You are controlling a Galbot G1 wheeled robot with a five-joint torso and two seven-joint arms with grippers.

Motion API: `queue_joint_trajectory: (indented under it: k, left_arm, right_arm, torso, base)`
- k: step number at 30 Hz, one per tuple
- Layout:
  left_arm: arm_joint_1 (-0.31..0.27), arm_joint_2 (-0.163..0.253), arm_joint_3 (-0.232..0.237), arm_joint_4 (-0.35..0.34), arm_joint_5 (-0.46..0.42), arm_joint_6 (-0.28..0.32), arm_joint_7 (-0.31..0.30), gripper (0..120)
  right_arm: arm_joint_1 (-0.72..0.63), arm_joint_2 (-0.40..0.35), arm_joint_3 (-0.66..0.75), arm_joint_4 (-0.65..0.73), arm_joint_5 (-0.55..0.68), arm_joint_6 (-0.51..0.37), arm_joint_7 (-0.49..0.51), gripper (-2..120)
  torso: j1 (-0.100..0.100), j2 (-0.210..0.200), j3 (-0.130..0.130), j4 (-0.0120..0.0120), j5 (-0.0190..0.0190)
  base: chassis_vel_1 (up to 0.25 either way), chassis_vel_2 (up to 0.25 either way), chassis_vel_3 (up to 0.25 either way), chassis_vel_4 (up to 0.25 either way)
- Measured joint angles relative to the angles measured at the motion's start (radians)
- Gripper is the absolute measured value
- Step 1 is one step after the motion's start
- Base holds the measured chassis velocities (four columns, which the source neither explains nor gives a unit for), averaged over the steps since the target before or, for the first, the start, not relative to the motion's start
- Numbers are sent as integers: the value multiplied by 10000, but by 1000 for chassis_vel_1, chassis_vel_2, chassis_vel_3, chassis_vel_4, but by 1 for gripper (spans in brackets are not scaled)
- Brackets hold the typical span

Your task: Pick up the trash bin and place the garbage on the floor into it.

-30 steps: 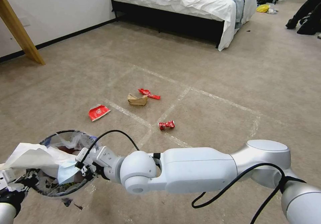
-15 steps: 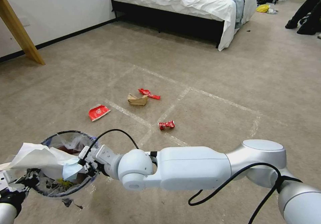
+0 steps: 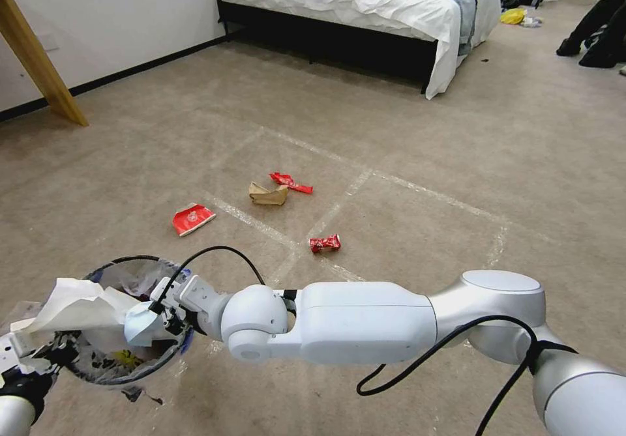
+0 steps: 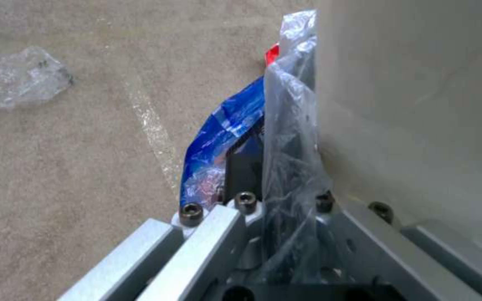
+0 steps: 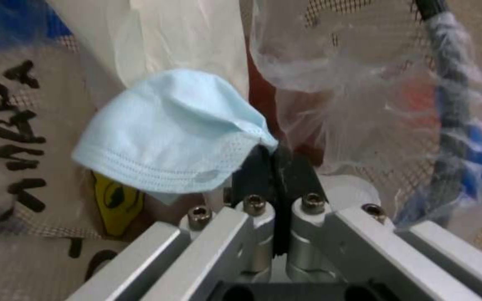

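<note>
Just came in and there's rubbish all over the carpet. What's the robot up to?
It is tidying up. The left pincer holds the trash bin by its lined rim, low at the robot's left. The right pincer is shut on a blue mask, holding it over the bin's mouth. A red carton, a brown paper, a red wrapper and a crushed can lie on the floor.

trash bin (image 3: pixel 98 364) mouth crowded by white paper (image 3: pixel 72 302), carpet (image 3: pixel 417 162) beyond open

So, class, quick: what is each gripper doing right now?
Left gripper: shut on the trash bin rim.
Right gripper: shut on the blue mask, over the bin.
</note>
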Motion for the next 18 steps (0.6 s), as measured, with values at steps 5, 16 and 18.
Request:
queue_joint_trajectory:
  k: [5, 16, 18]
  left_arm:
    - [-16, 19, 8, 13, 15, -2, 2, 1]
    - [-65, 29, 2, 103, 16, -3, 3, 1]
    - [-113, 38, -1, 148, 13, -3, -1, 1]
  right_arm:
    - [-1, 31, 32, 61, 10, -6, 118, 0]
    - [-44, 76, -51, 200, 9, -125, 347, 19]
    - [-55, 101, -107, 279, 15, -135, 373, 30]
  torso:
    - [0, 0, 0, 0, 1]
    - [0, 1, 0, 0, 1]
    - [0, 0, 0, 0, 1]
  base:
    - [0, 0, 0, 0]
    - [0, 0, 0, 0]
    - [0, 0, 0, 0]
